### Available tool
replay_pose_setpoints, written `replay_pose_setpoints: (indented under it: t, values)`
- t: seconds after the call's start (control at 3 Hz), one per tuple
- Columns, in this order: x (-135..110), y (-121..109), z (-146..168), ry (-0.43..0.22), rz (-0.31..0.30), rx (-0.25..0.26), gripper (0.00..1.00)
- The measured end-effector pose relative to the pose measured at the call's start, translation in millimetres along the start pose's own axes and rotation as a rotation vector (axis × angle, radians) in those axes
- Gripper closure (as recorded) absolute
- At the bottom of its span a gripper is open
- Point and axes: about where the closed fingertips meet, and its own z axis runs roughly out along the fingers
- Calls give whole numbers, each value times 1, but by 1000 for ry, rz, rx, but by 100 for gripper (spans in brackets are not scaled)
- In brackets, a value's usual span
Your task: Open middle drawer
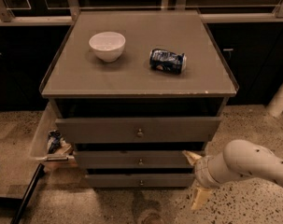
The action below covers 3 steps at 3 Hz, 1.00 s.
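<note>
The middle drawer is the medium-height grey front with a small brass knob, between a taller front above and a slim one below. My gripper is low at the cabinet's right front, and it is open. Its upper fingertip is at the right end of the middle drawer's front, and its lower finger hangs toward the floor. The gripper is well to the right of the knob and holds nothing.
The top drawer stands slightly out. A white bowl and a crushed blue can sit on the cabinet top. A clear bin with clutter is at the left, and a white post at the right.
</note>
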Motion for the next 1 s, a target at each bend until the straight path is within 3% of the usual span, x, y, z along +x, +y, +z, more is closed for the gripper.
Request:
replay_pose_setpoints:
  t: [0.33,1.0]
  values:
    - [17,-11,44,-3,-24,4,0]
    - [29,-40,92,11,-148,87,0]
